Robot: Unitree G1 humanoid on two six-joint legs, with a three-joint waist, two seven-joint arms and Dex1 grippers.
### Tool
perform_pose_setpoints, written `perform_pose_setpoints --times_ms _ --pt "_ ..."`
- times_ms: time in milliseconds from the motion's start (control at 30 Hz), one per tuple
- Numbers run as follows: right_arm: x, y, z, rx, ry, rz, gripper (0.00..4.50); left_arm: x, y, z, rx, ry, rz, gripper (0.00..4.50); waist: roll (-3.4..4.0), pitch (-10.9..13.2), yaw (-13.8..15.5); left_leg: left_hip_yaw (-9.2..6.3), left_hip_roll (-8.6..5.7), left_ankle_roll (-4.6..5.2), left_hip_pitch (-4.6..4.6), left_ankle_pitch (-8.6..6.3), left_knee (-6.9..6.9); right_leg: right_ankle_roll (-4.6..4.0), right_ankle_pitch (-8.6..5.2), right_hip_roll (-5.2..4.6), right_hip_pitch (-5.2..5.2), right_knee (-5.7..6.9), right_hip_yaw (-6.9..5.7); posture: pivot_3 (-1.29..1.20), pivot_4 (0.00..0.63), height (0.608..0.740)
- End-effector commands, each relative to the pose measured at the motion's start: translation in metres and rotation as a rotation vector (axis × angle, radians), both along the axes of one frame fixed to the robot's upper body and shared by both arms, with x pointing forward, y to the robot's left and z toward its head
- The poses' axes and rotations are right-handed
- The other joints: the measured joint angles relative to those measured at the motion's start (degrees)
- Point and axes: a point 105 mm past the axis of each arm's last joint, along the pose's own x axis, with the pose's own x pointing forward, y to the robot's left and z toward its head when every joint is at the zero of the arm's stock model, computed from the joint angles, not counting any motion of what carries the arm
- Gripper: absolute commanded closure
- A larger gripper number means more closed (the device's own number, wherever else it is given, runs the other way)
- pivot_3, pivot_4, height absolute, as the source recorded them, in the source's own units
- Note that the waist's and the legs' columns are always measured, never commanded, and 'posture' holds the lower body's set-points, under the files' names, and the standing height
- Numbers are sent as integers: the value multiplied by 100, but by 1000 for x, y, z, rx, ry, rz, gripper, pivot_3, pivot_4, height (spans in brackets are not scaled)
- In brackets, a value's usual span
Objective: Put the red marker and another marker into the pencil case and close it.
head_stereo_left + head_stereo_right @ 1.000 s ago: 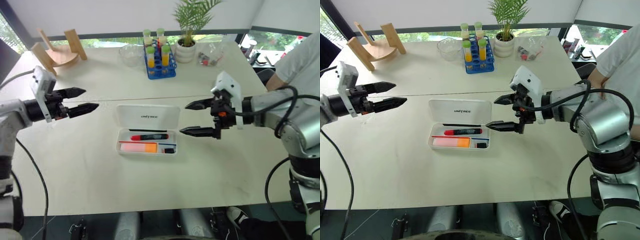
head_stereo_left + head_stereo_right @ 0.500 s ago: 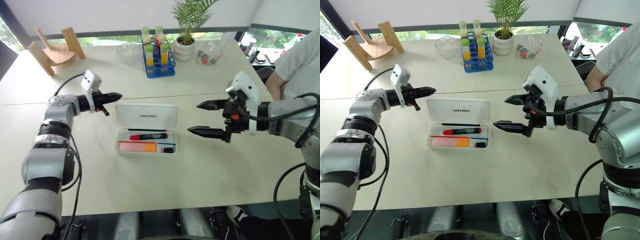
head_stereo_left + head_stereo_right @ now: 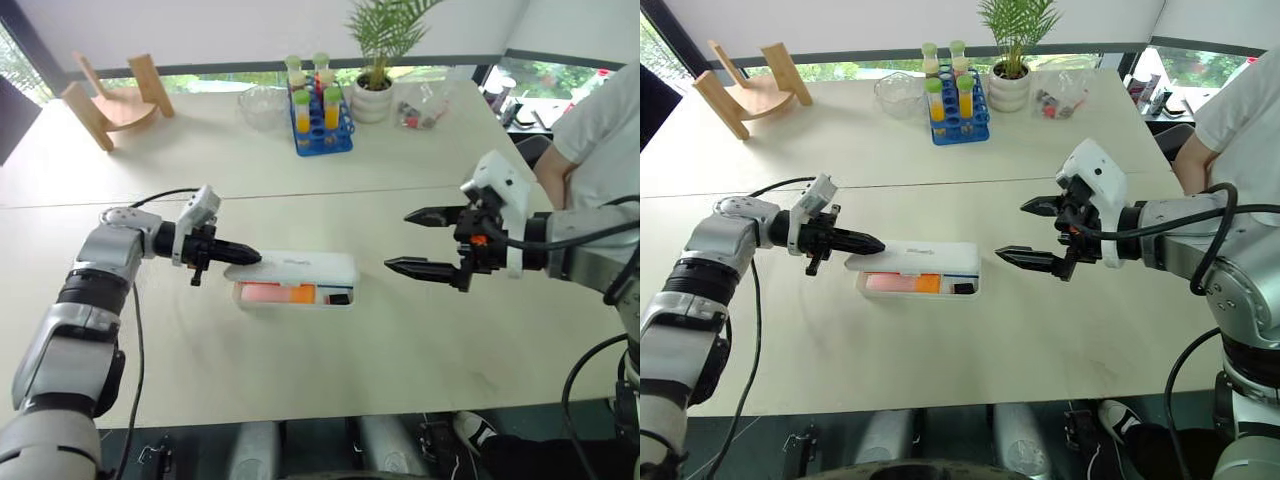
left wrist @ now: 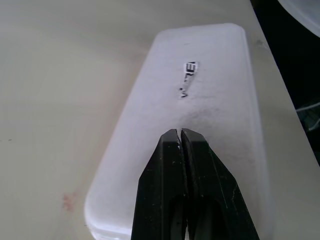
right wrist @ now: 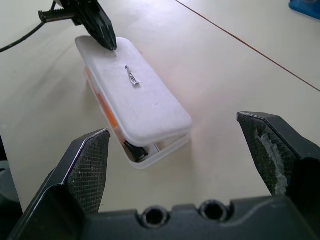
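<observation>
A flat white pencil case (image 3: 293, 275) lies near the middle of a pale worktop (image 3: 330, 370). Its hinged lid (image 5: 135, 97), with small dark lettering on top, is tipped down over the tray but not shut; a gap stays open along the front edge. Through that gap shows a thick highlighter (image 3: 278, 294), pink at one end and orange at the other, lying inside the tray, with a small dark item just beside its orange end. The red marker cannot be made out under the lid.

The left claw (image 3: 248, 258) has its two black fingers pressed together, holding nothing, and its tip rests on the lid at the end nearest the left arm. The right claw (image 3: 418, 241) hovers apart from the case on its other side, fingers spread wide and empty.

Toward the far edge of the worktop stand a blue rack of tubes (image 3: 321, 127), a potted plant (image 3: 375, 60), a clear bowl (image 3: 261, 105) and a wooden stand (image 3: 110, 98). A person's white sleeve (image 3: 598, 130) shows at the right edge.
</observation>
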Motion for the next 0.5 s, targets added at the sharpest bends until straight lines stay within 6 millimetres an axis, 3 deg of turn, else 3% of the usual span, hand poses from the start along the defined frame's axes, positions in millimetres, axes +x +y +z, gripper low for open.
perform_pose_setpoints --times_ms 33,167,267,333,500 --pt "-4 4 5 -4 -34 21 0 -7 -16 -21 34 -6 -4 4446 0 0 4 0 -1 0 0 0 1 0 0 -1 1 0 0 0 150 740" --pt "-8 1 -6 -45 -1 23 0 -20 -15 -65 179 -7 13 4446 5 -8 12 -4 2 1 8 0 -2 0 0 2 9 -1 -1 0 150 740" --pt "-9 -2 -11 -72 4 19 0 -20 -8 -80 235 -15 57 4446 18 -16 42 2 -1 2 74 -1 -13 -1 -1 0 70 -10 3 0 150 740" --pt "-8 -3 -11 -73 3 18 0 -18 -6 -71 193 -29 81 4446 25 -21 30 6 -1 5 125 -3 -18 0 -3 1 118 -15 6 0 150 740" --pt "-5 -4 -10 -70 -5 15 0 -7 -5 -10 -20 -55 199 4446 14 -13 -63 8 5 6 178 -4 -29 -5 -10 10 161 -15 16 0 150 740"
